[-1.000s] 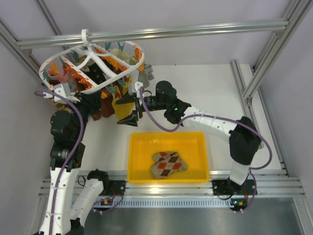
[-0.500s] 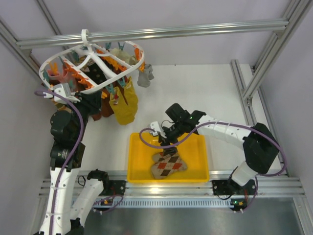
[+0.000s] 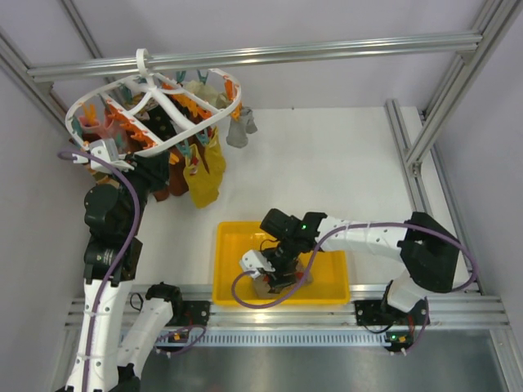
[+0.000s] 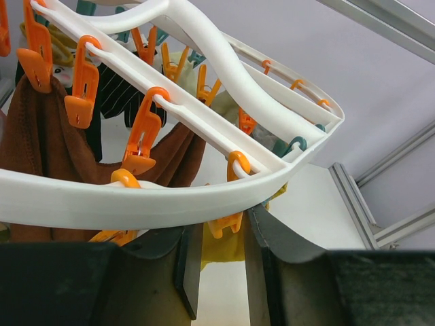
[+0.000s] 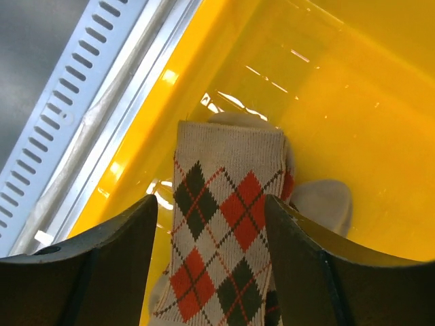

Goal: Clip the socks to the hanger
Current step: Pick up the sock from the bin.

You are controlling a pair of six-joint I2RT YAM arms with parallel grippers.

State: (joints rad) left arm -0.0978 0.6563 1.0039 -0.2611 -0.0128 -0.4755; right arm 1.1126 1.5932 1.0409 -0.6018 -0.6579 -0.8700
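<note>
My right gripper (image 5: 211, 204) hangs spread over the argyle sock (image 5: 219, 272) in the yellow bin (image 5: 353, 102). My left gripper (image 4: 221, 238) sits at the hanger (image 4: 170, 200) rim (I can't tell its grip).

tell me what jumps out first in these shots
The big white hanger at the far left, crowded with orange clips, draws the eye first. Next comes the bright yellow bin at the near edge, where the right pincer stands open over a tan argyle sock.
</note>
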